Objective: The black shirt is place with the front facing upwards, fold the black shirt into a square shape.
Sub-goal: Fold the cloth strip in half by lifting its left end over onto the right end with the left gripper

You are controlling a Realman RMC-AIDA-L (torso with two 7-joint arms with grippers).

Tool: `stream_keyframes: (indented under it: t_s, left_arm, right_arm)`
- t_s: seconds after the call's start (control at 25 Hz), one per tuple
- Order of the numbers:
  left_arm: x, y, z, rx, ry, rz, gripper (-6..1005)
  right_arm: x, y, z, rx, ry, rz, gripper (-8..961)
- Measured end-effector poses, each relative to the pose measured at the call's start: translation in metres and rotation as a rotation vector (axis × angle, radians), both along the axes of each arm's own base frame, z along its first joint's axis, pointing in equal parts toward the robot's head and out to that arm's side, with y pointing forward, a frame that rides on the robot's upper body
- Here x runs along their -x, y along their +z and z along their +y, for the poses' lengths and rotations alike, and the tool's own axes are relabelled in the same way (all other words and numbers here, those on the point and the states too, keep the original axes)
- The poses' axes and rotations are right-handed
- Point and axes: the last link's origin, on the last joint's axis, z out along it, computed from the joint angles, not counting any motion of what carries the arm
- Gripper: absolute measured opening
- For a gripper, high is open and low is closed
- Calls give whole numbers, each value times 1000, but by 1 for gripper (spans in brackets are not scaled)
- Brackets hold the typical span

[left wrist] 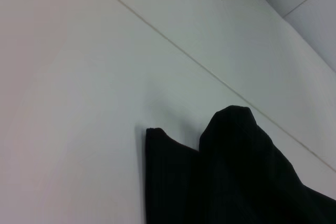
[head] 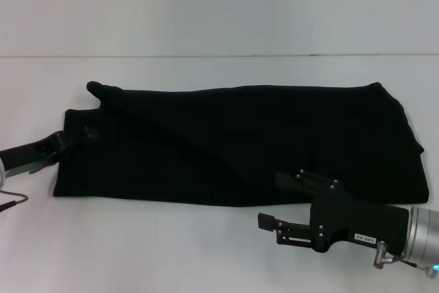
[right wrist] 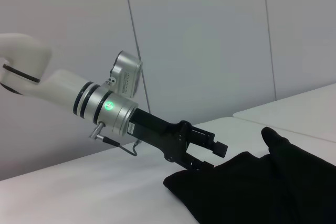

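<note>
- Shirt (head: 233, 145): I see it lying on the white table (head: 206, 245) as a long black band across the middle of my head view, already doubled lengthwise; no chest lettering or neck label shows.
- Left gripper (head: 77, 135): I have it low at the shirt's left end, right at the cloth edge. In the right wrist view its fingers (right wrist: 216, 148) stand a little apart at the shirt's corner, one above the cloth, but I cannot tell whether they pinch it.
- Right gripper (head: 269, 207): it sits at the shirt's near edge, right of centre, with the lower finger clear of the cloth over bare table and the upper finger well above the cloth. The fingers are parted; I see nothing held.
- Step in hand, as I judge it: the long fold looks done, and the band is now due to be folded end over end towards a square.
- Next move, as I judge it: each gripper needs a firm pinch through all layers at its end, then one end carried over the other with edges kept aligned.
</note>
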Motion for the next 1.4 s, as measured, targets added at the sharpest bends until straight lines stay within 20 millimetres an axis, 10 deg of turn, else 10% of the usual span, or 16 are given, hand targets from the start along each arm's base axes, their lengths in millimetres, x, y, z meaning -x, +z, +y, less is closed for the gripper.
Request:
stream_keyframes:
  t_s: [0.8,1.4]
  left_arm:
    - [-14,-8,4,58,-44,-33,806]
    - [-19,-19,11,123,-75,83,412]
  right_arm:
    - [1,0,1,1,3,1,883]
    - [2,1,1,-3,4,9,882]
